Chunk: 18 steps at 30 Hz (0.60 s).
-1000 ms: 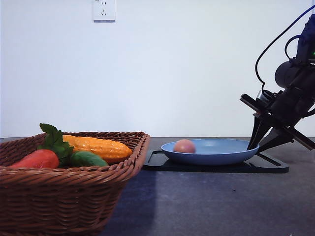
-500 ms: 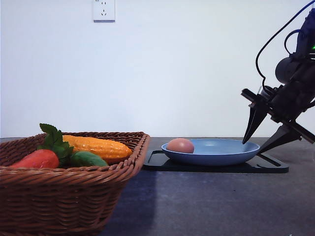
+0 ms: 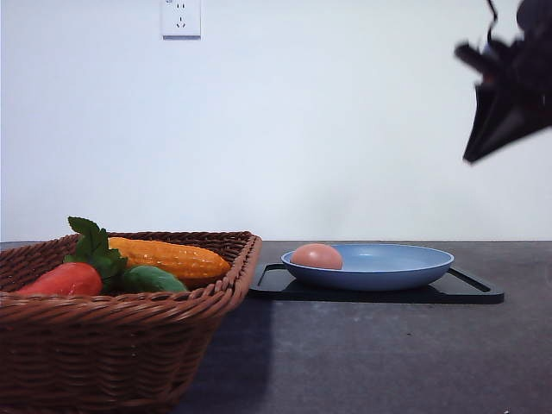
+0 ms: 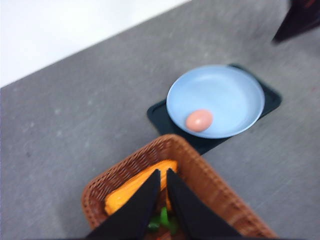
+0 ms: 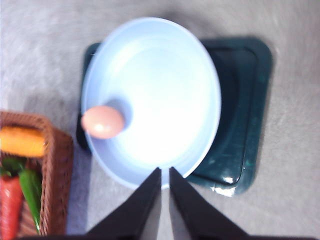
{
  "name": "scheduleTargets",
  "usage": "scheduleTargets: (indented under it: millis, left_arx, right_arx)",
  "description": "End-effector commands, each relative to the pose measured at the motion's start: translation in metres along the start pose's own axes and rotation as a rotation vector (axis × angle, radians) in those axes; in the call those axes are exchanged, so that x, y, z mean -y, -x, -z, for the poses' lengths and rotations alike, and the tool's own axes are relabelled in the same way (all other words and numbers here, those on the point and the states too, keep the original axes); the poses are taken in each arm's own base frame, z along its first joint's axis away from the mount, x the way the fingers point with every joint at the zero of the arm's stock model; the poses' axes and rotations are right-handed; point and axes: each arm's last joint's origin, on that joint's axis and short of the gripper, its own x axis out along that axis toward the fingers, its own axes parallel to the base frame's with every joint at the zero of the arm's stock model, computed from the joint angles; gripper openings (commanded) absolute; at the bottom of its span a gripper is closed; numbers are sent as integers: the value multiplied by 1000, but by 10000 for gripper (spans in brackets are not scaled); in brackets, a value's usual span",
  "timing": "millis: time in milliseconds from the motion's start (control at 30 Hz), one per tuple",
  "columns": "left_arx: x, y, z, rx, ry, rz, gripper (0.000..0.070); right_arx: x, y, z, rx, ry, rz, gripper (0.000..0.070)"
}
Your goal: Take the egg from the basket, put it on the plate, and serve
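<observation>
The pinkish-brown egg point(image 3: 316, 256) lies in the light-blue plate point(image 3: 388, 267), near its left rim; the plate rests on a black tray. The wicker basket point(image 3: 129, 336) stands at the front left with vegetables in it. My right gripper point(image 3: 470, 158) hangs high above the plate's right side, blurred, its fingers together and empty. From the right wrist, the egg point(image 5: 102, 122) sits at the plate's point(image 5: 165, 85) edge nearest the basket point(image 5: 57, 165), with the gripper point(image 5: 163, 169) shut. My left gripper point(image 4: 163, 171) hovers shut over the basket point(image 4: 200, 175), away from the egg point(image 4: 199, 120) and plate point(image 4: 225, 90).
A black rectangular tray point(image 3: 470, 293) sits under the plate. In the basket lie a yellow corn cob point(image 3: 168, 256), a red leafy vegetable point(image 3: 69, 278) and a green one point(image 3: 153, 279). Grey tabletop point(image 3: 371, 354) spreads in front. A wall socket point(image 3: 180, 17) is on the white wall.
My right gripper drew back from the plate's right rim, rose well above the table and shut its fingers. The egg rolled slightly left inside the plate.
</observation>
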Motion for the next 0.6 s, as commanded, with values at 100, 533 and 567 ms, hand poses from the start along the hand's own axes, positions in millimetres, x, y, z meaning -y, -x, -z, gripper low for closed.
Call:
scheduleTargets:
  millis: [100, 533, 567]
  left_arx:
    - [-13, -20, -2, -78, -37, -83, 0]
    - [-72, -34, 39, -128, 186, -156, 0]
    - [-71, -34, 43, -107, 192, -149, 0]
  right_arx:
    - [-51, 33, 15, 77, 182, 85, 0]
    - [-125, 72, 94, 271, 483, 179, 0]
    - [-125, 71, 100, 291, 500, 168, 0]
